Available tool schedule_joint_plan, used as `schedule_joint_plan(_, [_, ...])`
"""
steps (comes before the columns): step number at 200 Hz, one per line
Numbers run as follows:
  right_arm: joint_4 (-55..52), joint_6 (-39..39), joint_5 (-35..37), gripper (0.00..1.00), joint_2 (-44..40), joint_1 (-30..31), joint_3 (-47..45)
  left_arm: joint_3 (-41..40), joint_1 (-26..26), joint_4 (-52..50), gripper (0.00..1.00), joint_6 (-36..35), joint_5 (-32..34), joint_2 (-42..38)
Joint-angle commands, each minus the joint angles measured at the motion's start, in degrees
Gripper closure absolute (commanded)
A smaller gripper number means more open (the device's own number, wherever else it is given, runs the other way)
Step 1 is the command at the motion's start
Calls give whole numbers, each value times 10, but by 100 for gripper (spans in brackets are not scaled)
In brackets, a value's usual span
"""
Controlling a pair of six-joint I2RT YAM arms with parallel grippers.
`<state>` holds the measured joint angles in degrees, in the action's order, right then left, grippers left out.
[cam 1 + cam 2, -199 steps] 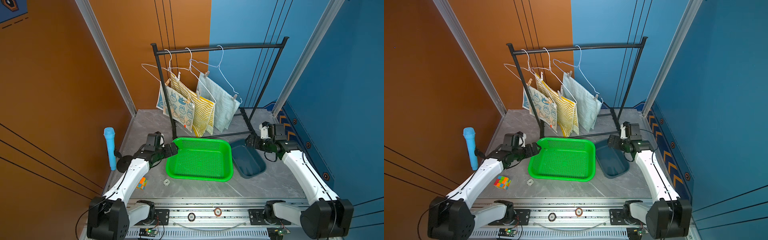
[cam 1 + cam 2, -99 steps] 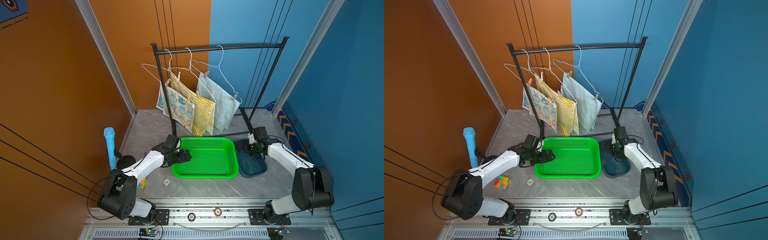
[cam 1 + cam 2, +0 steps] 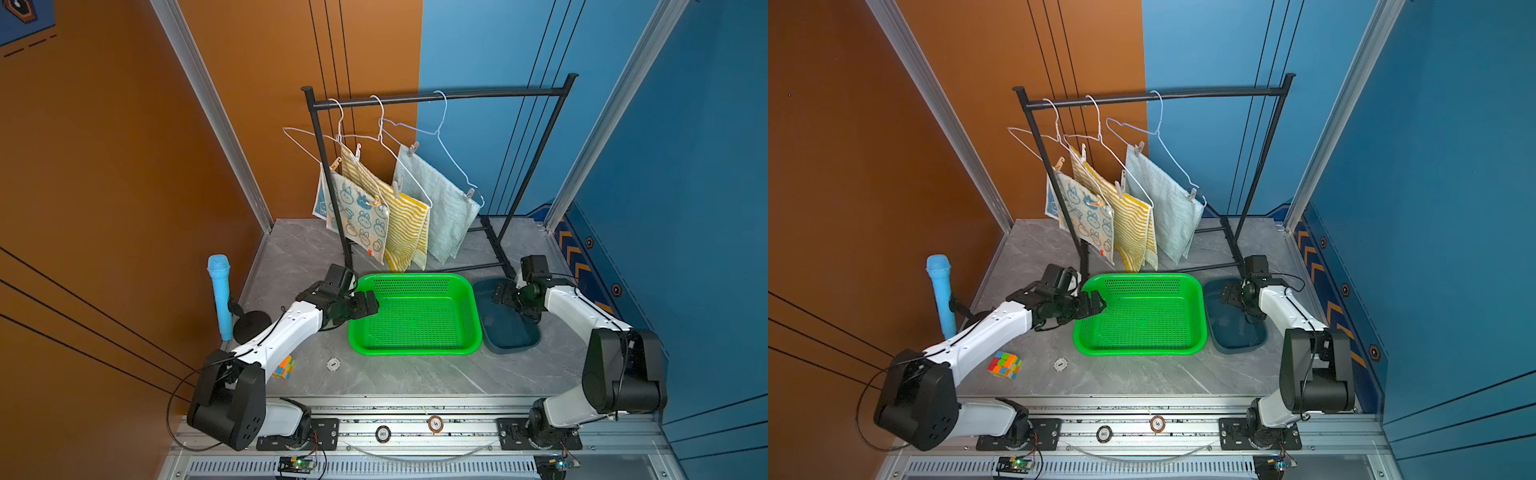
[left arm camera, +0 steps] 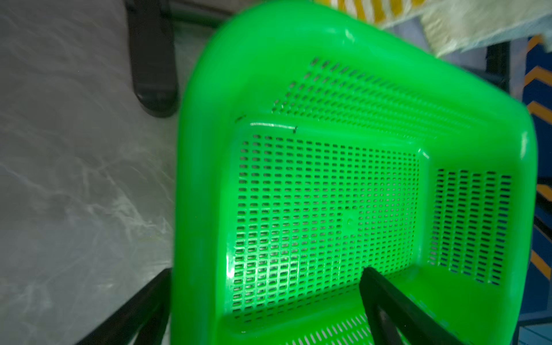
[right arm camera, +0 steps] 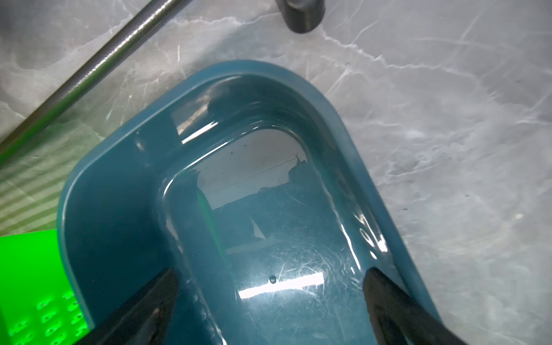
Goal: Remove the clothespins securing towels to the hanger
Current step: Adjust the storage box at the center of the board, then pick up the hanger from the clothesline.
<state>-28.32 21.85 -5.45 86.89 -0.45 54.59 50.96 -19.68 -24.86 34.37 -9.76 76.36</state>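
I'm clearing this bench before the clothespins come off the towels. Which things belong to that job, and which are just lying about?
Job: clothespins, towels, wire hangers, black rack; probably the green basket and dark blue tray, as drop spots.
Lying about: blue microphone, puzzle cube, white round token.

Both top views bright, even, sharp; slight wide-angle bend at edges. Left wrist view soft, smeared; right one fairly sharp. Overhead glare streaks in blue tray (image 5: 113,227), hot spots on green basket (image 4: 209,149) rim.
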Motion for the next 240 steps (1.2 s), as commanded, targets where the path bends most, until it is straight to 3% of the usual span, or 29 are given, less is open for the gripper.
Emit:
schedule_joint_plan(1, [-15, -20, 23, 0, -14, 1, 5, -11, 20, -10, 2, -7, 41, -48])
schedule_joint_plan(62, [-76, -47, 20, 0, -86, 70, 91, -27, 69, 27, 2, -78, 91, -169])
schedule_joint_plan(104, [-127, -70, -4, 0, -97, 110, 233, -76, 104, 103, 2, -156, 94, -251])
schedule_joint_plan(145, [-145, -96, -59, 0, -84, 116, 367, -114, 130, 128, 2, -201, 74, -280])
schedule_joint_plan(240, [-145, -107, -143, 14, 80, 114, 637, -172, 137, 222, 1, -192, 18, -296])
